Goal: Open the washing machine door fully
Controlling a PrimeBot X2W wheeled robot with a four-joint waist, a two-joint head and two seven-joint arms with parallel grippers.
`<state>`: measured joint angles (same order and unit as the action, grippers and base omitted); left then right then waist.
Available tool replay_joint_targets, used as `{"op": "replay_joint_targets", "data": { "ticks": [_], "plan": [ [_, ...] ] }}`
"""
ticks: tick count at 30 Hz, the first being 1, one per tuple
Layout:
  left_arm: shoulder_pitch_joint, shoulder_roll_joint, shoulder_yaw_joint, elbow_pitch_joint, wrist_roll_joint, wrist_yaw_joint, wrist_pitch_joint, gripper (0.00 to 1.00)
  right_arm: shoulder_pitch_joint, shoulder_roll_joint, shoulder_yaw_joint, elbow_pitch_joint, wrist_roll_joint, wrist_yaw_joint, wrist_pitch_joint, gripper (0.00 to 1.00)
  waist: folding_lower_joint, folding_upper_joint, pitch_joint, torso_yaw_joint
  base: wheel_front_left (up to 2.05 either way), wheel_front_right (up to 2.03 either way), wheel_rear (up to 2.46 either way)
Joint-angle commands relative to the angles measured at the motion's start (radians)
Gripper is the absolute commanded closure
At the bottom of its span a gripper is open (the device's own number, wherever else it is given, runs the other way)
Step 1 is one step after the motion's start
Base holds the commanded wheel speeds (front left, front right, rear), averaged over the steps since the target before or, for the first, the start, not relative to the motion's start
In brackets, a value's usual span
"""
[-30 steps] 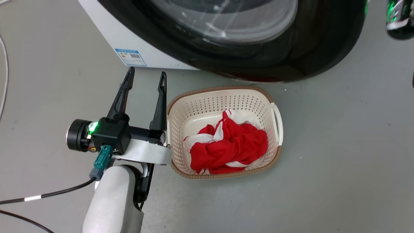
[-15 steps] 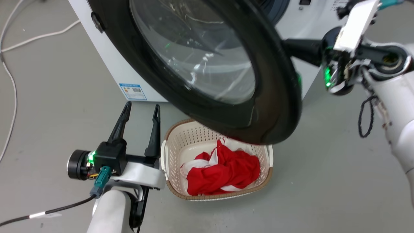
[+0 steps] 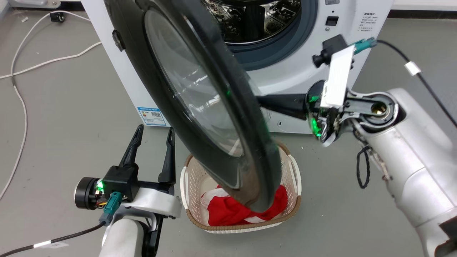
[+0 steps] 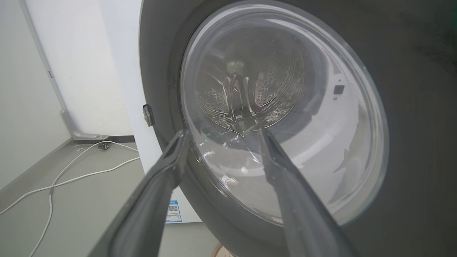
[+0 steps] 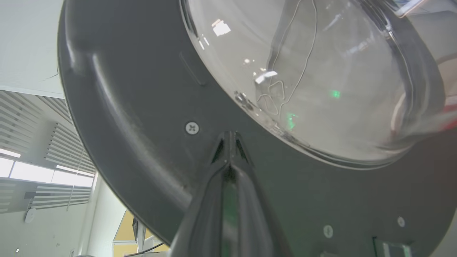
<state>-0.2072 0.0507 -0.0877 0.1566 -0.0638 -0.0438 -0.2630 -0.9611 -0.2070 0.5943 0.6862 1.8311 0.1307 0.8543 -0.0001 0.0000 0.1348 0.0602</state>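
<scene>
The washing machine door (image 3: 200,107), a black rim around a bulging glass bowl, stands swung out from the white washing machine (image 3: 296,71), with the steel drum showing behind it. My right gripper's fingers (image 3: 282,104) reach in behind the door, and their tips are hidden there. In the right wrist view the right gripper (image 5: 229,137) is shut, its tips against the door's inner black rim (image 5: 142,107) just below the glass bowl (image 5: 321,71). My left gripper (image 3: 153,130) is open and holds nothing, on the door's outer side (image 4: 410,107).
A cream laundry basket (image 3: 294,175) with red and white cloth (image 3: 228,210) sits on the floor under the door's lower edge. White cables (image 3: 21,100) trail over the grey floor at the left. A blue label (image 3: 153,116) marks the machine's side.
The head view has tilted up, bringing the drum opening and the right arm into it. The door now stands more edge-on, further out from the machine's front. The left gripper keeps its place.
</scene>
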Motion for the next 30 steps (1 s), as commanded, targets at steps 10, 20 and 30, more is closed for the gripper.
{"op": "replay_joint_targets", "data": {
  "ticks": [10,20,30],
  "plan": [
    [0.014,-0.001,-0.014,0.003,-0.007,0.005,-0.003,0.0,0.074,0.015,0.033,-0.055,0.016,0.0,-0.034,1.0,0.0001,0.0,-0.012,0.01,0.0,0.0,0.0],
    [0.029,-0.001,-0.001,0.0,-0.002,0.006,-0.003,0.0,0.156,-0.026,-0.101,-0.068,-0.044,0.0,-0.432,1.0,0.0001,0.0,-0.021,-0.008,0.0,0.0,0.0],
    [0.059,-0.001,0.038,-0.002,-0.006,0.007,-0.003,0.0,0.441,-0.071,-0.273,-0.24,-0.047,0.0,-0.771,0.0,0.0001,0.0,-0.044,-0.043,0.0,0.0,0.0]
  ]
}}
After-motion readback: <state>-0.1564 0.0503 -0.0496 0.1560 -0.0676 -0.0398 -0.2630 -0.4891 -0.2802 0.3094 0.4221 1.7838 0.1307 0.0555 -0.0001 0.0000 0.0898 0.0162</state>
